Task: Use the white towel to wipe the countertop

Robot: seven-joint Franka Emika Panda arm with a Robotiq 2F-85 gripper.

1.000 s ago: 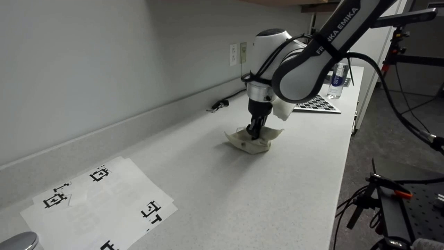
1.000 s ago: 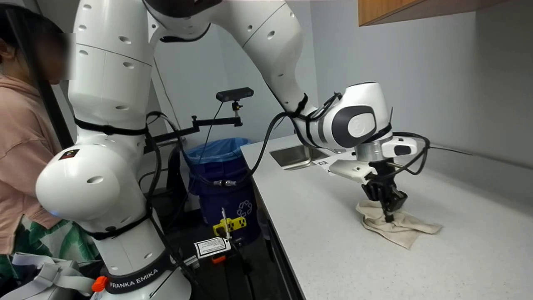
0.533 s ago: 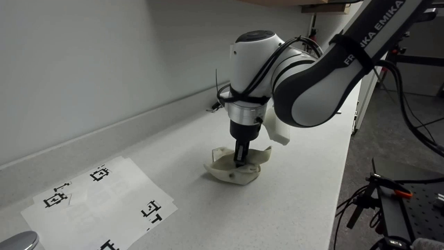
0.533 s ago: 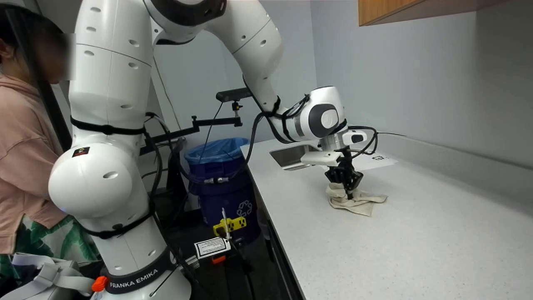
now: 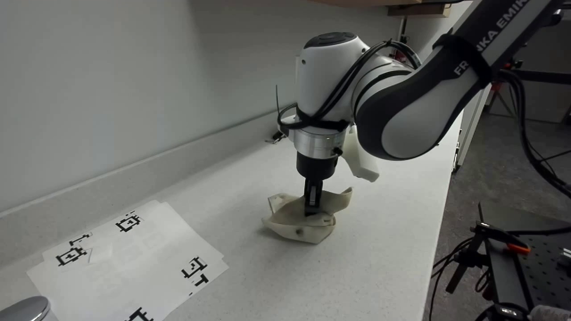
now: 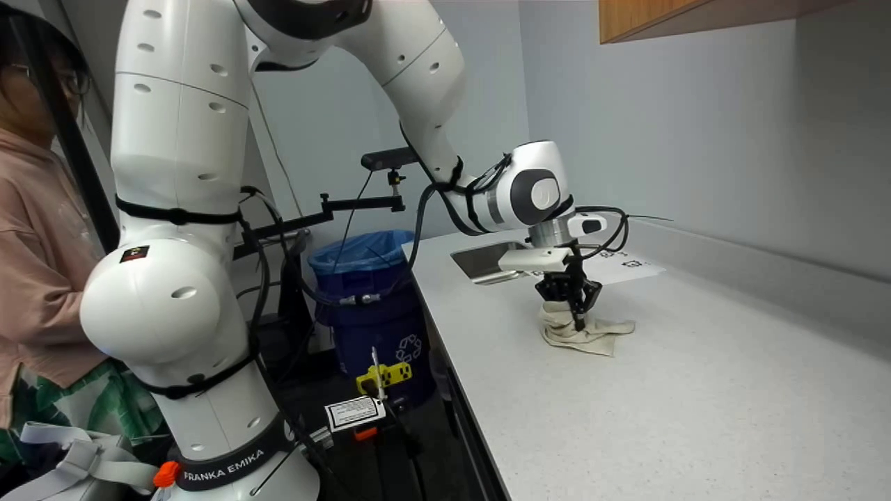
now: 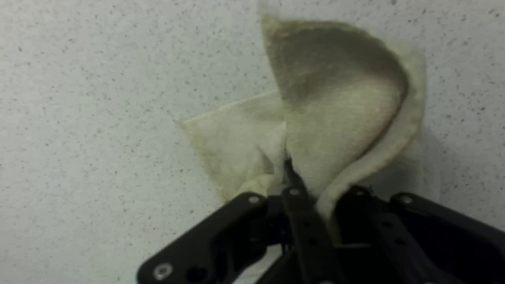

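Where tool (image 5: 312, 210) grips towel (image 5: 292, 220), papers (image 5: 138, 258) nearby

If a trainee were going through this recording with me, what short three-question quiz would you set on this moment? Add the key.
1. Fill in the blank: the gripper is shut on the ____.
2. True or false: the printed paper lies on the countertop, apart from the thing being gripped.
3. Multiple choice: in an exterior view, what colour is the liner of the bin?
A) red
B) blue
C) yellow

Key:
1: towel
2: true
3: B
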